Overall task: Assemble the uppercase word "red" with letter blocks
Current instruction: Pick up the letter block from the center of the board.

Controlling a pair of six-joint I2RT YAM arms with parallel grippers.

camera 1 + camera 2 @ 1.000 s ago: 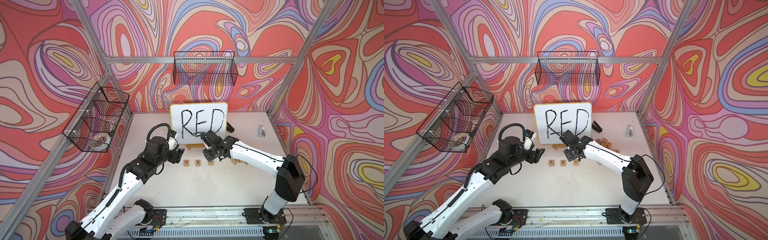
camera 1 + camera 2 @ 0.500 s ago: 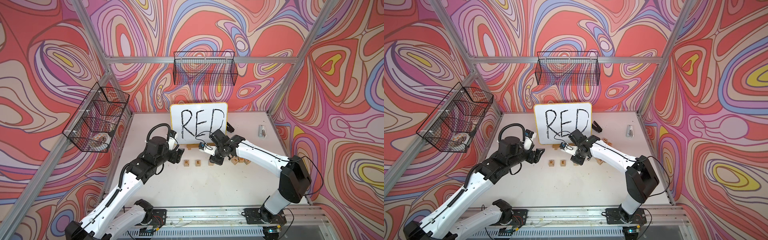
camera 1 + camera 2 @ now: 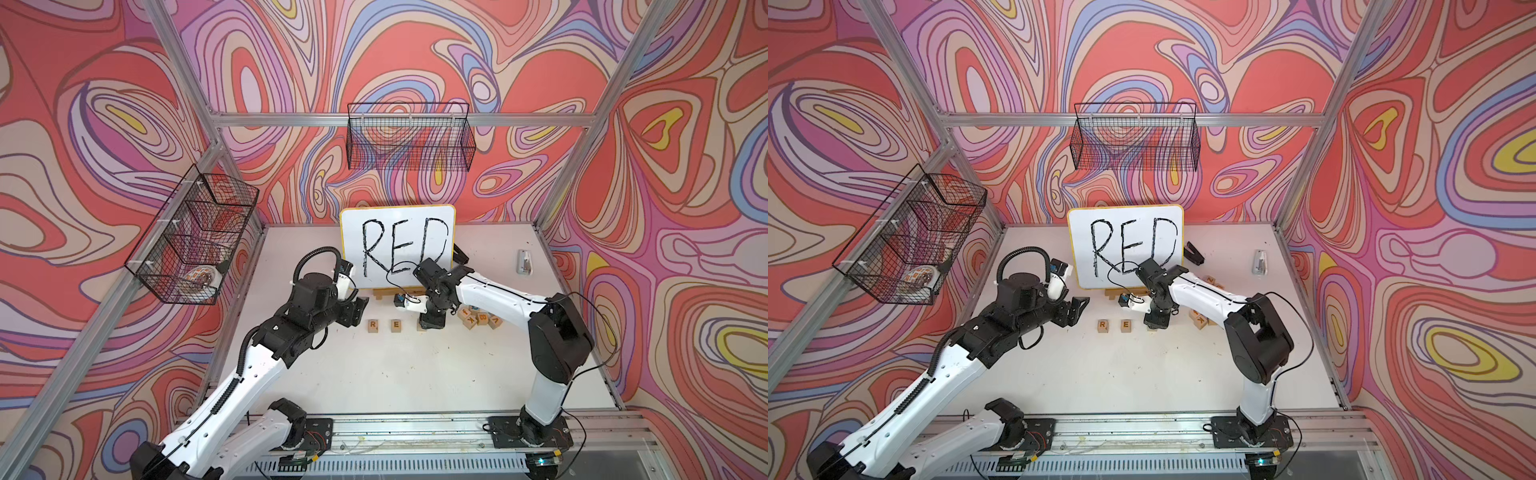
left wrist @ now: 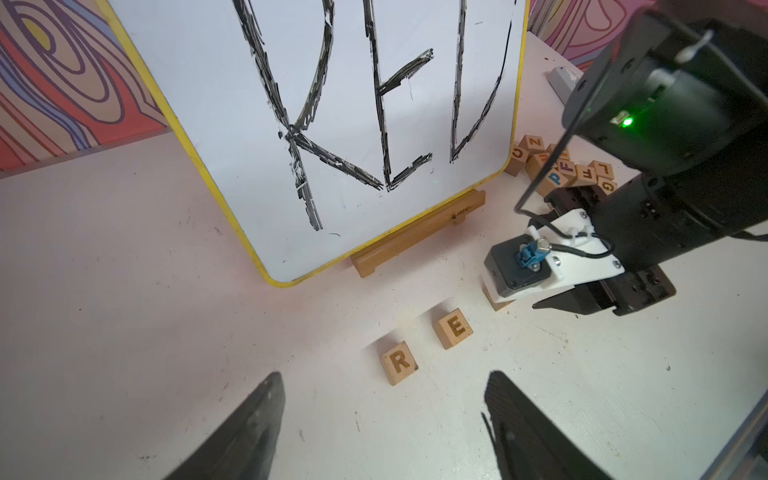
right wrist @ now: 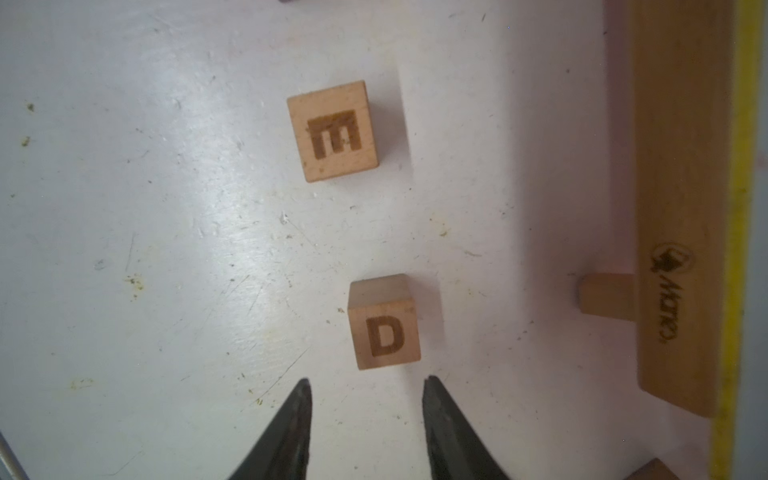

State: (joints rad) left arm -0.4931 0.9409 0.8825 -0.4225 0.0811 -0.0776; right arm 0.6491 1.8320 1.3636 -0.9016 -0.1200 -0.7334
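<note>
Three light-wood letter blocks are sitting in a left-to-right row on the bench [image 3: 415, 374]: R block [image 3: 372, 324], E block [image 3: 396, 324] and D block [image 5: 384, 328]. Each is showing an orange-brown capital, with gaps between them. D is lying a quarter-turn off E's reading direction.

The right hand [image 5: 368, 384] is poised at D, its tips parted slightly wider than the block and gripping nothing. The left hand [image 4: 382, 376] is hovering left of R, jaws wide, empty.

One board [image 3: 397, 245] is standing just beyond the row. One cluster of spare cubes [image 3: 480, 318] is lying to the right, count unreadable. Bare bench is extending nearward.
</note>
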